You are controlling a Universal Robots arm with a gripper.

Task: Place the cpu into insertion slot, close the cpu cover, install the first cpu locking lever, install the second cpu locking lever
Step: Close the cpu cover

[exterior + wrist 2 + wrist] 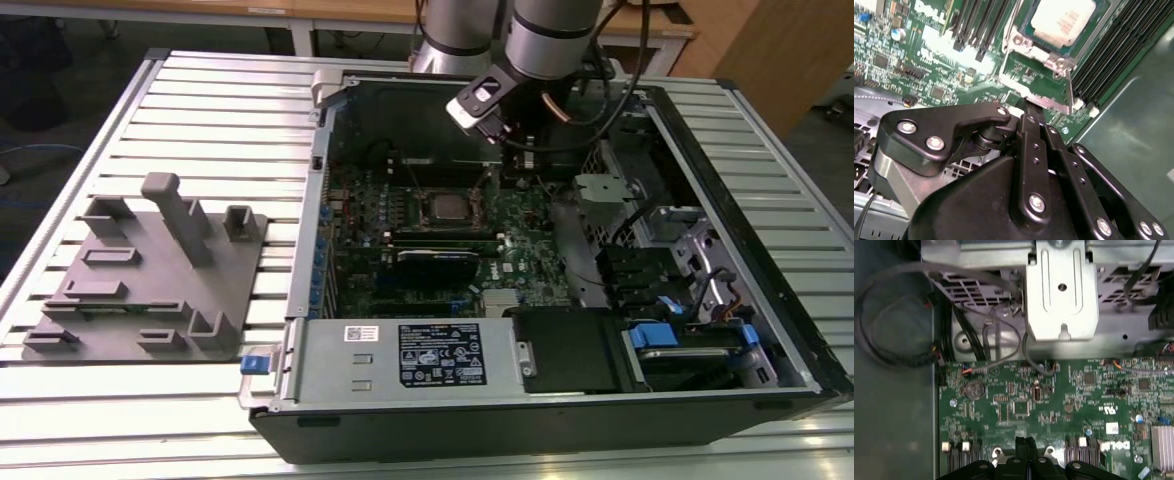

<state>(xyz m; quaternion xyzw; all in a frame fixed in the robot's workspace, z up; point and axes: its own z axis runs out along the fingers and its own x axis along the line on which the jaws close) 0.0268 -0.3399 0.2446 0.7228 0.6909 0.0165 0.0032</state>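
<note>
We are seeing the gripper (1026,104) (fingers pressed together, grasping nothing) hovering near the cpu (1064,20) lying beside the open cpu cover (1021,42).

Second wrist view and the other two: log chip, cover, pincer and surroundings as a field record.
cpu: in the insertion slot, silver top up
cpu cover: appears raised open beside the chip
pincer: shut, tip close beside the cover, over the motherboard
computer case: open, on the slatted table
grey fixture: on the table, at the exterior view's left of the case
</note>
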